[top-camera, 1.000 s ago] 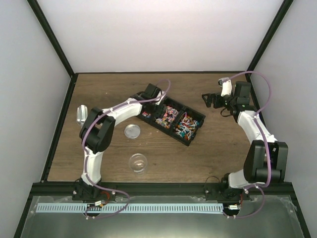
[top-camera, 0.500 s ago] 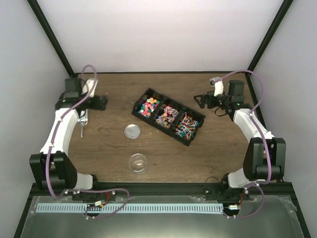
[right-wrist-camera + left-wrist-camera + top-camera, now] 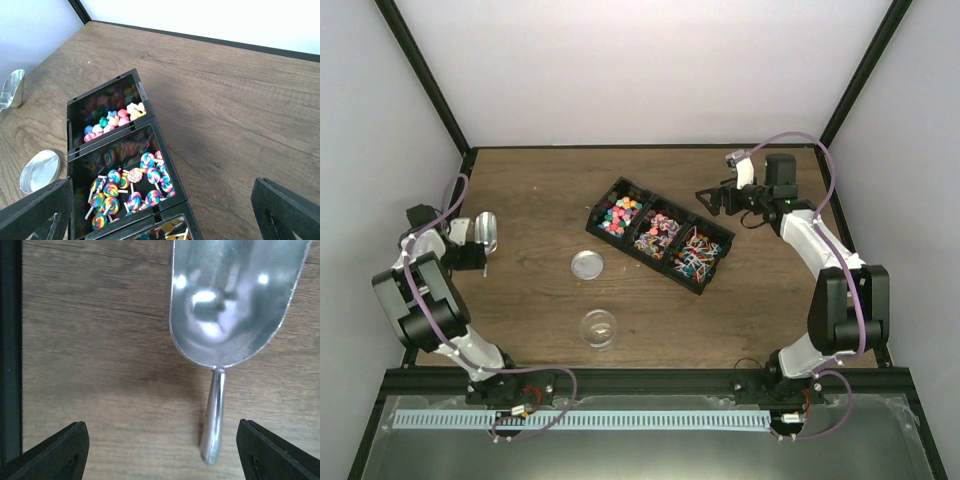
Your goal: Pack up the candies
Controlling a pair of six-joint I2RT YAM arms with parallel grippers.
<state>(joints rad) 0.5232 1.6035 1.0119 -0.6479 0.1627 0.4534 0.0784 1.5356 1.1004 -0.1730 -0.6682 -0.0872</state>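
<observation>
The candies fill a black three-compartment tray (image 3: 708, 268): small bright pieces (image 3: 620, 213) (image 3: 112, 120) in one end, swirled lollipops (image 3: 657, 232) (image 3: 130, 185) in the middle, more stick candies (image 3: 695, 252) at the other end. A clear round jar (image 3: 599, 328) stands open near the front, its lid (image 3: 586, 264) (image 3: 40, 170) lying apart. My left gripper (image 3: 472, 258) (image 3: 162, 452) is open at the far left. The handle (image 3: 214, 415) of a metal scoop (image 3: 485, 232) (image 3: 235, 300) lies between its jaws, untouched. My right gripper (image 3: 720, 197) (image 3: 162, 215) hangs open and empty by the tray's right end.
The black frame rail (image 3: 10, 350) runs close along the left of the scoop. Bare wood table (image 3: 240, 115) lies right of the tray. Frame posts and white walls close in the back and both sides.
My left arm has swung away from the tray's left compartment to the table's left edge, ending over the scoop's handle. The right gripper drifted slightly left toward the tray.
</observation>
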